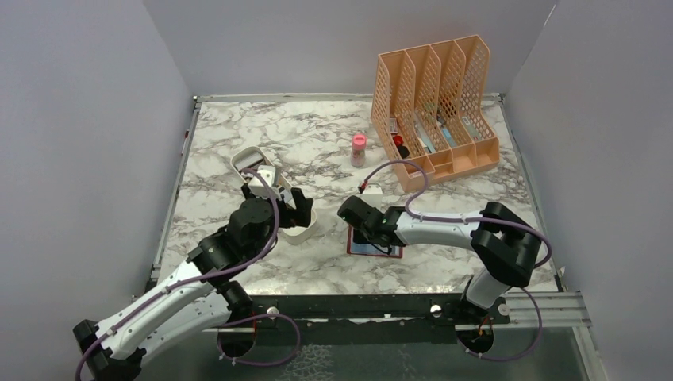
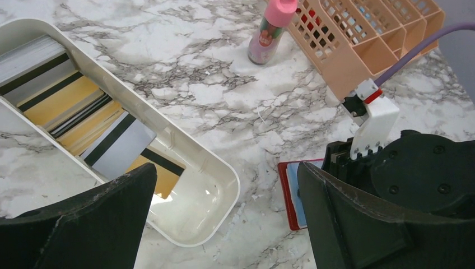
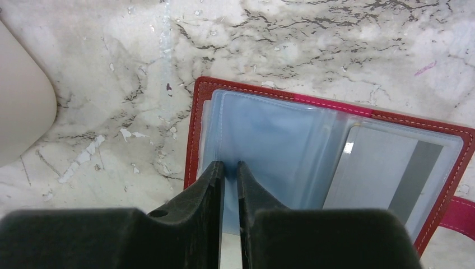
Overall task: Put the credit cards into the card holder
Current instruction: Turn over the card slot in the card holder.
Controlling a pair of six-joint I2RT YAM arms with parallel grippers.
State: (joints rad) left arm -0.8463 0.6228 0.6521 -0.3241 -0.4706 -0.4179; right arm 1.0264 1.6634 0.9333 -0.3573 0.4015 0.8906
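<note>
The red card holder [image 3: 336, 112] lies open on the marble, showing clear blue sleeves, with a grey card [image 3: 381, 174] in its right pocket. My right gripper [image 3: 231, 165] is shut, only a thin slit between its jaws, its tips on the left sleeve. From above, the right gripper [image 1: 369, 236] covers part of the holder [image 1: 379, 249]. A white tray [image 2: 224, 174] holds several credit cards [image 2: 73, 106], yellow, white and black-striped. My left gripper [image 2: 227, 224] is open above the tray's near end with nothing between its fingers. The left gripper [image 1: 300, 208] sits left of the holder.
A pink-capped bottle [image 1: 359, 148] stands behind the holder. A peach mesh file organizer [image 1: 436, 111] with small items fills the back right. The white tray [image 1: 242, 159] runs diagonally at centre left. Grey walls enclose the table on three sides.
</note>
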